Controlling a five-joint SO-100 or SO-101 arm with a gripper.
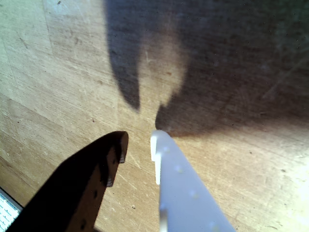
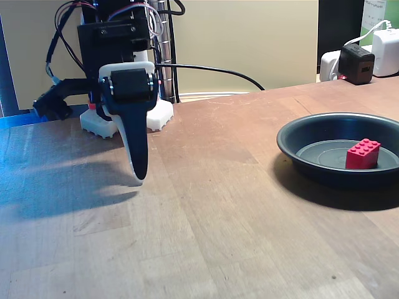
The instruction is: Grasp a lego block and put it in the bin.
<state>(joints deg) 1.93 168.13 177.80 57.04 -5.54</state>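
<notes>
The red lego block [image 2: 363, 154] lies inside the bin [image 2: 293, 138], a shallow dark round dish at the right of the fixed view. My gripper [image 2: 138, 177] hangs point-down over bare wood well to the left of the bin, its tips just above the tabletop. In the wrist view the gripper [image 1: 139, 140] has a black finger [image 1: 104, 166] and a white finger [image 1: 176, 179]. A narrow gap separates their tips and nothing is held between them; only wood grain and the arm's shadow lie below.
The arm's white base [image 2: 134, 121] stands at the back left, with cables running from it. A black charger [image 2: 355, 62] and white plugs sit at the back right. Bare wooden table [image 2: 218, 218] stretches between the gripper and the bin.
</notes>
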